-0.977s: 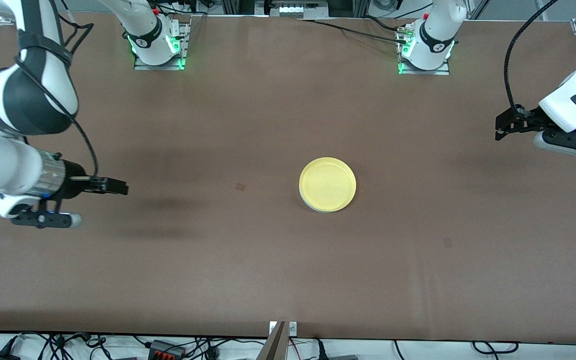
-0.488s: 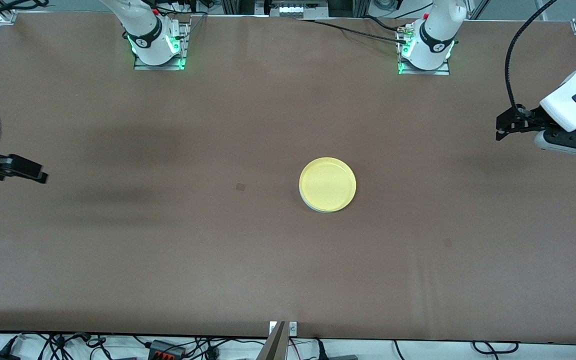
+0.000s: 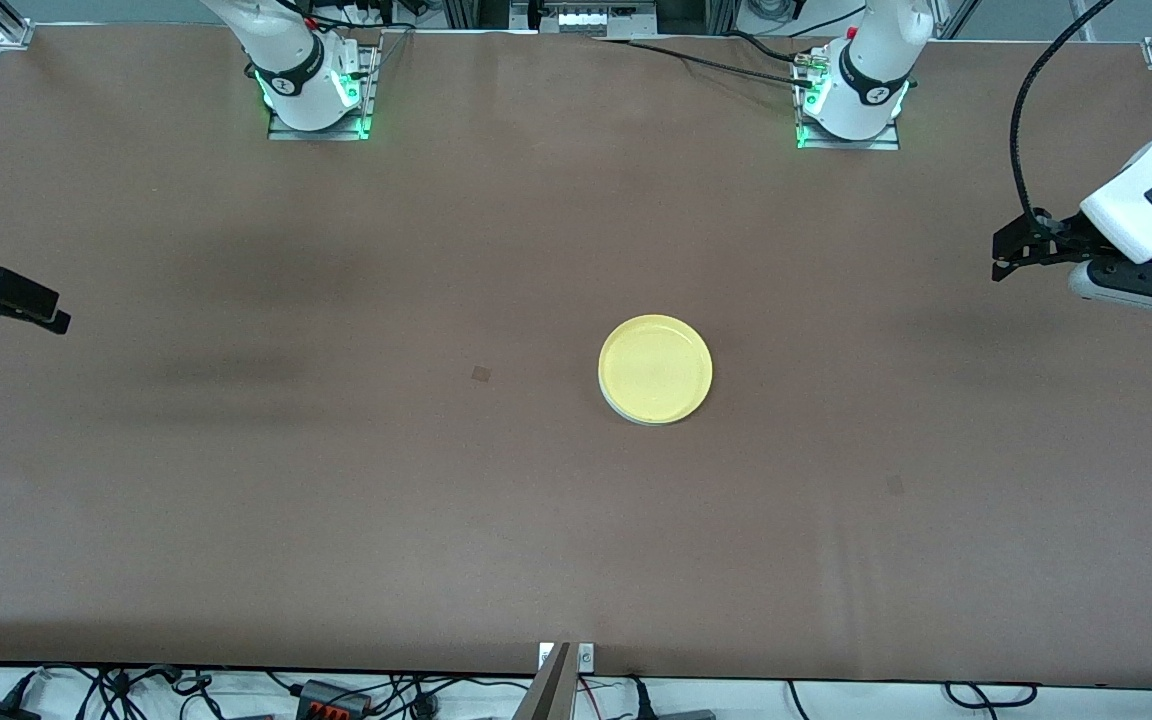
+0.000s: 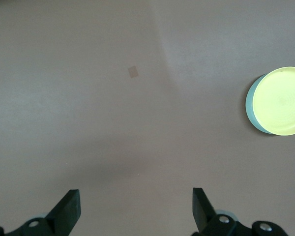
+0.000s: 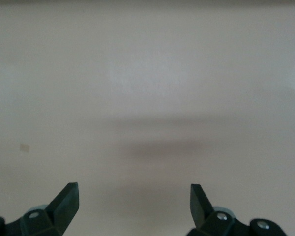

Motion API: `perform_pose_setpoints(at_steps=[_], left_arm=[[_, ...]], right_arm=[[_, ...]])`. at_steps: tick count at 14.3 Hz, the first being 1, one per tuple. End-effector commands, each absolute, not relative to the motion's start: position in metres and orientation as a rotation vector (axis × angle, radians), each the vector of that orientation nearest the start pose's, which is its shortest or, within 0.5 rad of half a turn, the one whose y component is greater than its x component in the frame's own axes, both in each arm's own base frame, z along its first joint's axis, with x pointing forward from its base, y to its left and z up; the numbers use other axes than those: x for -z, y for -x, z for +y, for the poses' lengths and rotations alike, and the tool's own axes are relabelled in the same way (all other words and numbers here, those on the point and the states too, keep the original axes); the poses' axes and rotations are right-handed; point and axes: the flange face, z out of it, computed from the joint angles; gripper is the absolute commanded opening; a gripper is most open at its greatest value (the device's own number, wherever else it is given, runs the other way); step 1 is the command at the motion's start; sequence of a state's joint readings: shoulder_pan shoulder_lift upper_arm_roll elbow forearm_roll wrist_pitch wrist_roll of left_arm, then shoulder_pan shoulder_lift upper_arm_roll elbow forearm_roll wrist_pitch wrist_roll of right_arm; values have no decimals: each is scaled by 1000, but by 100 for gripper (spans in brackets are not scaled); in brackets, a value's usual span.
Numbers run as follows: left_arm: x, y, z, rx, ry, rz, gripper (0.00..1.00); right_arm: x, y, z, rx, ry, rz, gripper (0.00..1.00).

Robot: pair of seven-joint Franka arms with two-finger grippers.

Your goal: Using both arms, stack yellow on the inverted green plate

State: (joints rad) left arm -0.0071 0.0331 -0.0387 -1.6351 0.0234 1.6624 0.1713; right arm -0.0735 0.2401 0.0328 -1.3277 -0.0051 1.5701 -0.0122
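Yellow plate (image 3: 655, 368) is lying on the green plate (image 4: 249, 102), whose edge is peeking out beneath it, mid-table (image 3: 536, 520). Right gripper (image 3: 31, 305) is hovering with jaws wide, empty, well apart from the stack toward the right arm's end. Left gripper (image 3: 1011, 250) is hovering likewise, wide and empty, toward the left arm's end.

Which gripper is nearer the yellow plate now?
Left. The left gripper hangs open toward its arm's end, nearer the yellow plate; the right gripper, open, is at its table end.
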Motion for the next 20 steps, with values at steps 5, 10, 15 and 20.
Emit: perform_pose_setpoints(at_steps=[5, 10, 15, 20], left_arm=[[-590, -573, -24, -12, 3095, 366, 100], [-588, -572, -25, -18, 3139, 296, 100], [-589, -572, -26, -16, 3139, 298, 100], [-589, -572, -26, -16, 3139, 298, 100]], right_arm=[[-583, -565, -29, -1, 3202, 14, 100], [-577, -534, -25, 2, 3193, 34, 100], [-584, -533, -25, 29, 3197, 11, 100], [-592, -542, -27, 59, 3183, 44, 100]])
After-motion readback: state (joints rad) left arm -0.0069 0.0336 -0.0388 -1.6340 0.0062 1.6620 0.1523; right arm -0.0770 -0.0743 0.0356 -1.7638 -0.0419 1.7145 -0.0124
